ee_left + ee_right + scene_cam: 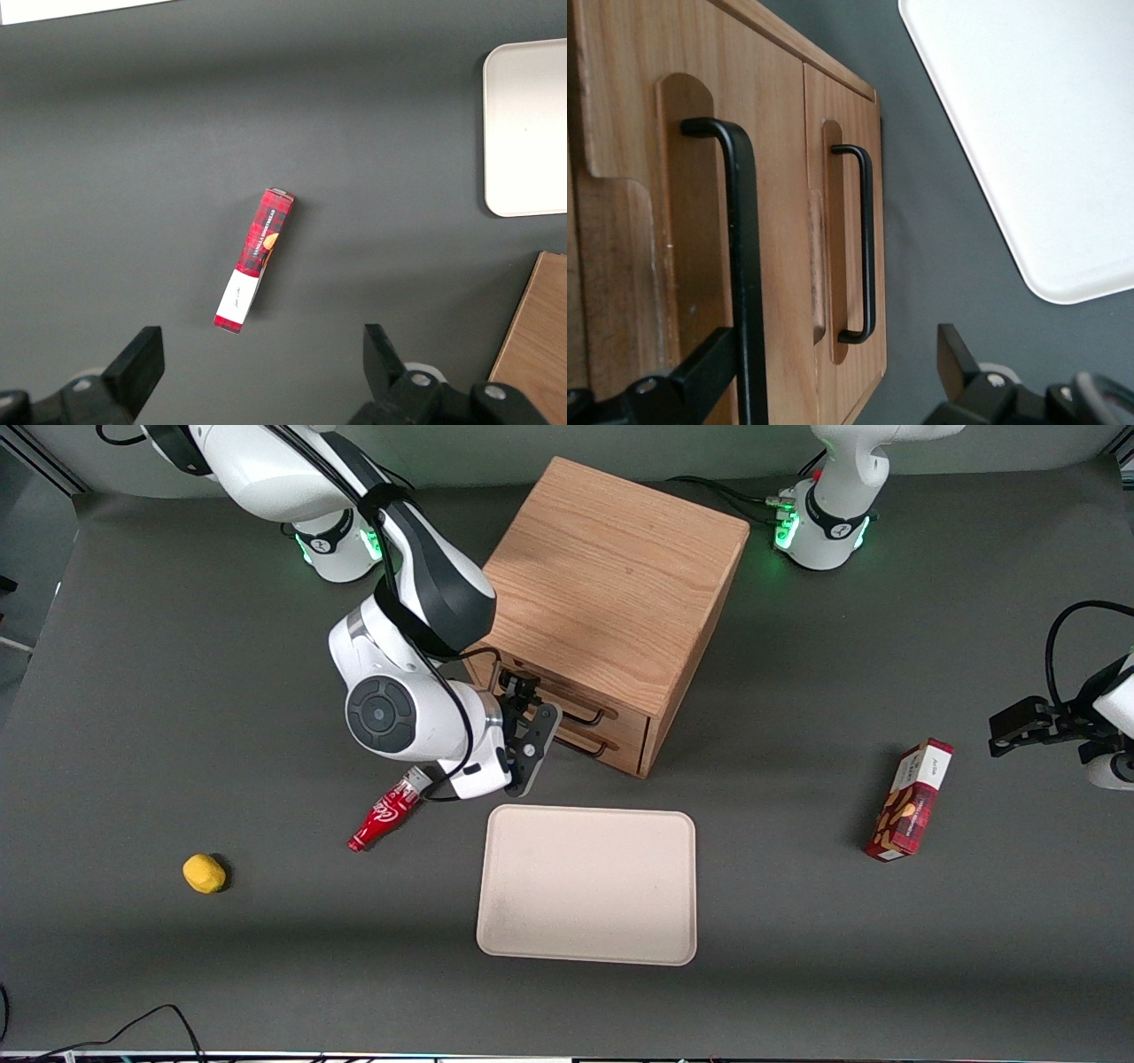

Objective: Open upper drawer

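Front view: the oak cabinet [611,593] stands at upper centre of the frame on the dark table [133,691], turned at an angle. Its upper drawer [567,701] sits flush in the cabinet front, above the bottom drawer [595,737]; each carries a thin black handle. The gripper [530,717] is directly in front of the drawer fronts, at the end of the upper handle [567,707] nearest the working arm, fingers spread. A beige tray [586,884] lies at lower centre, nearer the camera than the cabinet. A small red bottle [383,817] lies beside the tray, partly under the wrist. A yellow object [204,873] rests at lower left. A red box [911,800] lies at right of the frame.

Left wrist view: the red box [253,260] lies at centre of the frame; a tray corner [523,124] shows at upper right.

Right wrist view: the upper handle [741,266] passes between the spread fingers [700,372]; contact cannot be told. The bottom drawer's handle [865,243] and the tray [1036,133] are also visible.
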Controlling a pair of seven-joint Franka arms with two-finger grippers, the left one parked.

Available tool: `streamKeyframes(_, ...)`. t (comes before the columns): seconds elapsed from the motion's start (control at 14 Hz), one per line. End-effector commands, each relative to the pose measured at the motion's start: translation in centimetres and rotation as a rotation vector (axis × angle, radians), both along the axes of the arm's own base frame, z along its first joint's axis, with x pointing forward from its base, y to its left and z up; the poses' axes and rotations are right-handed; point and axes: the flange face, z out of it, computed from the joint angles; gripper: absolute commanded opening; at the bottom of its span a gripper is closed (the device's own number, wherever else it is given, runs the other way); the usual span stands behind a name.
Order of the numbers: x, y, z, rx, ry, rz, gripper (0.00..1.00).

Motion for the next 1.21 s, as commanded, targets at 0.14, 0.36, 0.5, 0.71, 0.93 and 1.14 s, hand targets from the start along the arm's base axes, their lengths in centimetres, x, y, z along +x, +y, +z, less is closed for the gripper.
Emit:
streamKeyframes(0.14, -0.2, 0.5, -1.2, 0.023, 0.006, 0.011, 1.00)
streamKeyframes(0.36, 0.0, 0.7, -1.8, 0.026, -0.007, 0.005, 1.00)
streamKeyframes(0.5, 0.3, 0.8, -2.7, 0.017, -0.005, 0.006, 1.00)
streamKeyframes(0.71, 2.3, -0.6, -2.3, 0.021, -0.065, 0.021, 1.00)
streamKeyframes(0.93, 3.6, -1.4, -1.5, 0.020, -0.111, 0.028, 1.00)
streamKeyframes(1.14, 5.1, -2.6, -0.7, 0.017, -0.156, 0.039, 1.00)
